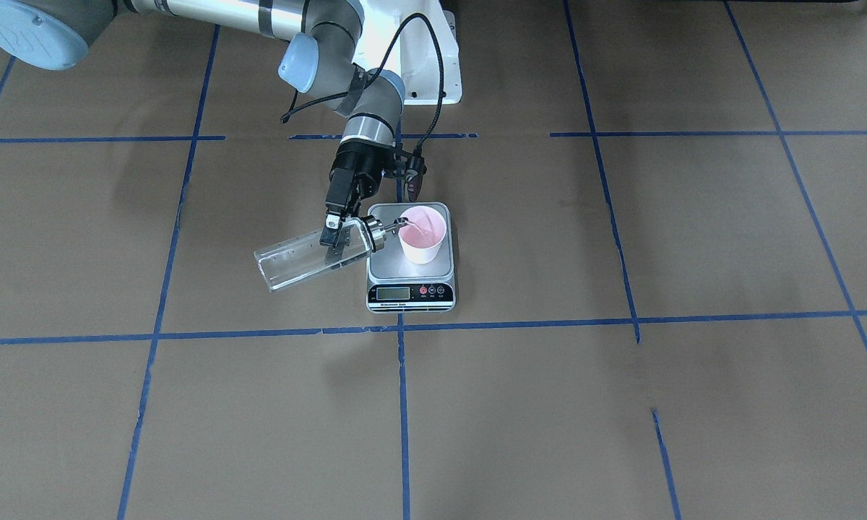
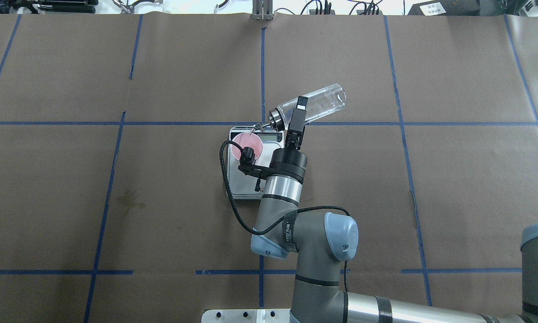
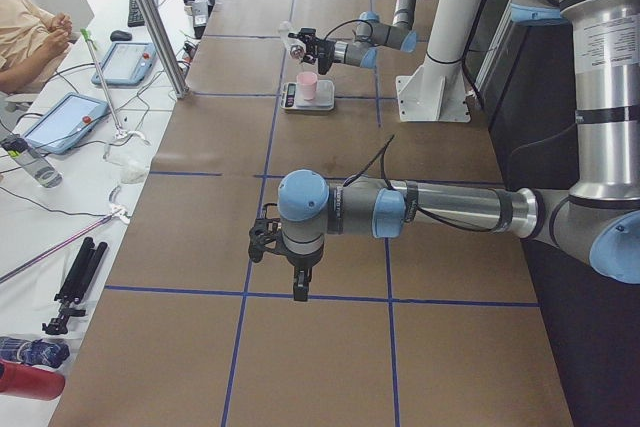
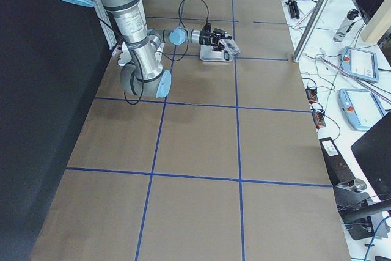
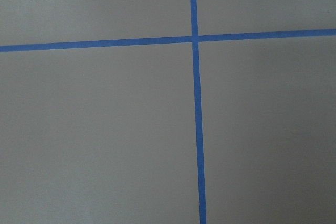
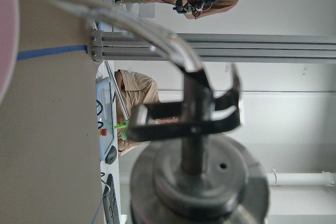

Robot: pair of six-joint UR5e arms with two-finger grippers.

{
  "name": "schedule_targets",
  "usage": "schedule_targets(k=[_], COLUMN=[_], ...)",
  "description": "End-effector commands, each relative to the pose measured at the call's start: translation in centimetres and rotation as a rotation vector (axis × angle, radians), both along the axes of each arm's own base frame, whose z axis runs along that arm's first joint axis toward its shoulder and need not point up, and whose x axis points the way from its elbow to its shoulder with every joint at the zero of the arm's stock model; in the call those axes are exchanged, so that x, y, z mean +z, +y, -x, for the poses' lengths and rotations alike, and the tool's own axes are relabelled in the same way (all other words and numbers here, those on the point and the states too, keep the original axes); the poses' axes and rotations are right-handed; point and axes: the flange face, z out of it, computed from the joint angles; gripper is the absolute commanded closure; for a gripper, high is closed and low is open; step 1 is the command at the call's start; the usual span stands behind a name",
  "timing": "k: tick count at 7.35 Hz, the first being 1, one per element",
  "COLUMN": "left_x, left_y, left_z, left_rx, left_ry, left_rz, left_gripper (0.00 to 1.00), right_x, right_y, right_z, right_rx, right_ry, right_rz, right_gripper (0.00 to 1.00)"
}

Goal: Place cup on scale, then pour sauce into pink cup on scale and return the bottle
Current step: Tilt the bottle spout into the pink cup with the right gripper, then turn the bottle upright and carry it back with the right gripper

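The pale pink cup [image 1: 423, 236] stands upright on the steel plate of the scale [image 1: 390, 266], which has a black display strip. My right gripper [image 1: 334, 235] is shut on the clear glass bottle [image 1: 309, 257] near its metal collar. It holds the bottle tilted almost flat, with the spout [image 1: 402, 223] over the cup's mouth. Clear liquid lies in the cup. The overhead view shows the bottle [image 2: 314, 104], the cup [image 2: 246, 144] and the scale [image 2: 240, 181]. My left gripper [image 3: 299, 289] hangs over bare table far from the scale; I cannot tell whether it is open or shut.
Brown paper with blue tape lines [image 1: 401, 404] covers the table. An aluminium post [image 3: 150, 17], tablets [image 3: 70, 119] and cables lie along the operators' side. A person [image 3: 25, 32] sits there. The right arm's base [image 1: 433, 65] stands behind the scale.
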Motion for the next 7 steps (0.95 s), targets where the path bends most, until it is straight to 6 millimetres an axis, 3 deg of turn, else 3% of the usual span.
schedule_targets(k=[1, 2, 4, 7], left_x=[0.0, -0.1, -0.2, -0.3], left_y=[0.0, 0.0, 0.0, 0.0], left_z=[0.0, 0.0, 0.0, 0.0], left_rx=[0.0, 0.0, 0.0, 0.0], left_ry=[0.0, 0.0, 0.0, 0.0], left_rz=[-0.001, -0.002, -0.004, -0.007], left_gripper=[0.0, 0.0, 0.0, 0.0], right_x=[-1.5, -0.5, -1.5, -7.6], right_y=[1.6, 2.1, 2.6, 4.0], right_z=[-0.5, -1.0, -1.9, -6.7], right_rx=[-0.035, -0.058, -0.118, -0.236], right_ry=[-0.265, -0.399, -0.646, -1.066], right_rz=[-0.021, -0.019, 0.009, 0.098], right_gripper=[1.0, 1.0, 1.0, 1.0])
